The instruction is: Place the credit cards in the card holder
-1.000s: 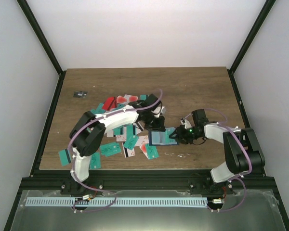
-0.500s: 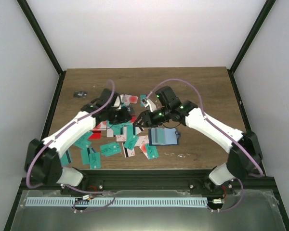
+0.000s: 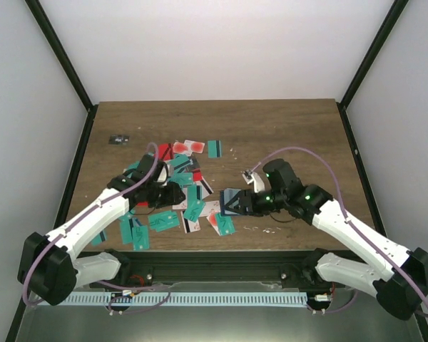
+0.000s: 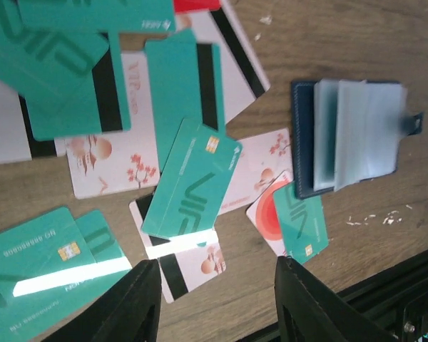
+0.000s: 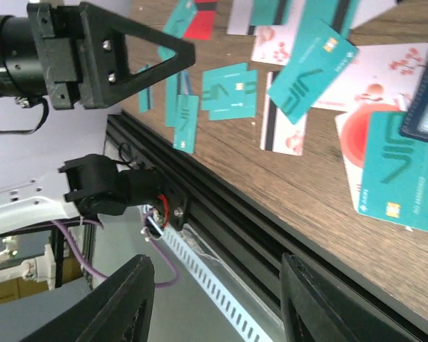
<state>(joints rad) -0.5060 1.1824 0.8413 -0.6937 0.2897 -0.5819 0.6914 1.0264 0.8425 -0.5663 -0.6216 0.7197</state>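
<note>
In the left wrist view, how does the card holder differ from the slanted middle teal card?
The card holder is dark navy with clear sleeves; the teal card has a gold chip. The card holder is thick and open; the teal card is one thin sheet. The teal card rests on other cards, the card holder mostly on wood. Both are flat rectangles.

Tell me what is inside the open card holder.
The card holder lies open, showing a stack of pale translucent sleeves. No teal or red card shows through the top sleeve. The sleeves beneath are covered, so their contents cannot be seen.
</note>
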